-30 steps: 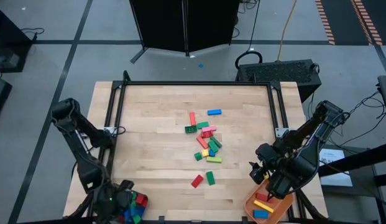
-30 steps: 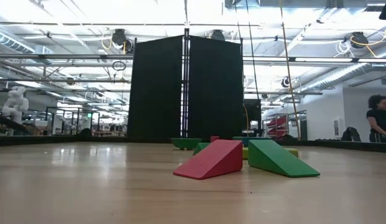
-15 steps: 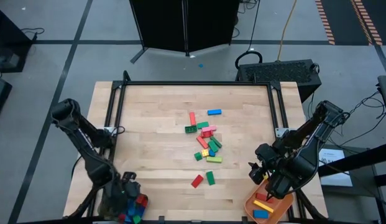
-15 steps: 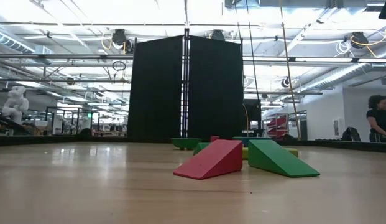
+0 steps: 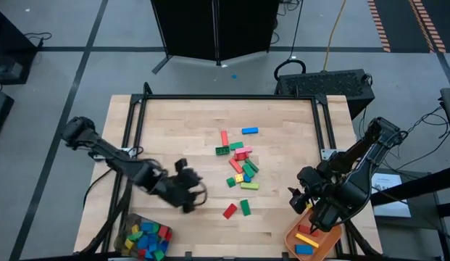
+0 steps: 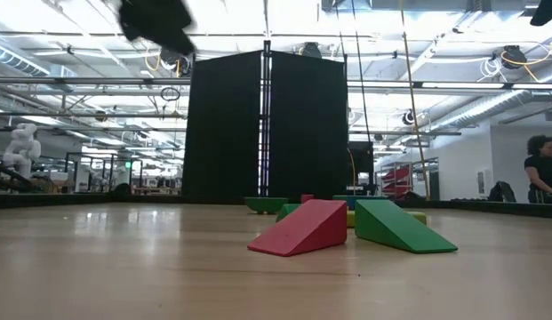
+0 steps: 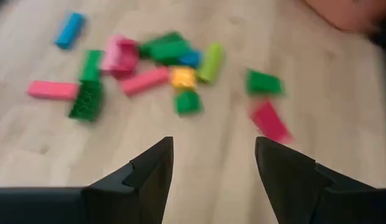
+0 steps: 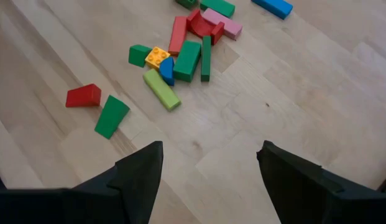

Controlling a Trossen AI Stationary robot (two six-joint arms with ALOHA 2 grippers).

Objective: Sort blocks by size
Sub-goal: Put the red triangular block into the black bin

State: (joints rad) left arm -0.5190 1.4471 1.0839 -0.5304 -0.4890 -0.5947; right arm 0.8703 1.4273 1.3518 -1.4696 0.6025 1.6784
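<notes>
The blocks lie in a loose pile (image 5: pixel 239 163) at the table's middle; it also shows in the left wrist view (image 7: pixel 149 62) and the right wrist view (image 8: pixel 186 43). A red block (image 5: pixel 230 211) and a green block (image 5: pixel 245 207) lie apart, nearer the front edge; the low view shows them as a red wedge (image 6: pixel 298 228) and a green wedge (image 6: pixel 400 227). My left gripper (image 5: pixel 196 194) hangs open and empty over the bare table left of these two, and shows in its own view (image 7: pixel 214 146). My right gripper (image 5: pixel 297 201) is open and empty (image 8: pixel 211 146) by the orange tray.
A grey container (image 5: pixel 145 239) holding several coloured blocks stands on the table's near left corner. An orange tray (image 5: pixel 311 243) with a few blocks stands at the near right corner. A black frame (image 5: pixel 225 98) rims the table. A person (image 6: pixel 542 169) stands far back on the right.
My left gripper has swung away from the grey container at the near left corner, toward the table's right and far side, and now hangs over the table close to the red and green blocks. The blocks have kept their places.
</notes>
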